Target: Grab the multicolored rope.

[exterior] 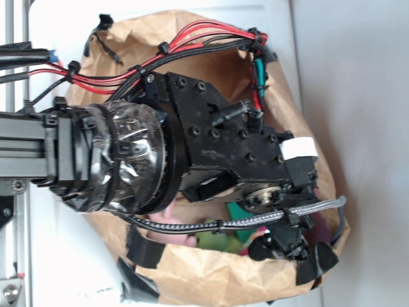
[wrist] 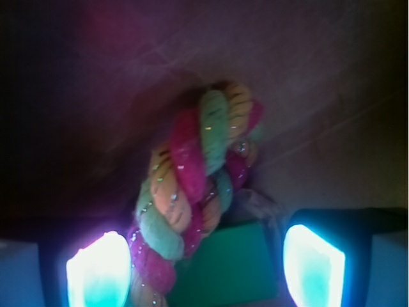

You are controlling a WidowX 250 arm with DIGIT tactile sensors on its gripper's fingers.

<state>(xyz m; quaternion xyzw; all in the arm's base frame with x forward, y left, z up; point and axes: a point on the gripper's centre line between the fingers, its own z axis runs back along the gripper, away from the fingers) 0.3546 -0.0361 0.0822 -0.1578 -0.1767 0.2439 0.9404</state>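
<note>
In the wrist view the multicolored rope (wrist: 192,185), a thick twist of pink, green and orange strands, runs from the upper middle down to the lower left, against the brown paper wall. My gripper (wrist: 206,268) is open. Its two glowing fingertips (wrist: 99,272) stand either side, the rope's lower end close beside the left one. In the exterior view the arm reaches down into a brown paper bag (exterior: 192,275) and the gripper (exterior: 287,240) is deep inside; the rope is hidden there.
A green rectangular block (wrist: 227,262) lies between the fingers beside the rope. Pink and green soft things (exterior: 211,240) show in the bag under the arm. The bag's walls close in around the gripper. Red and black cables (exterior: 185,45) run over the arm.
</note>
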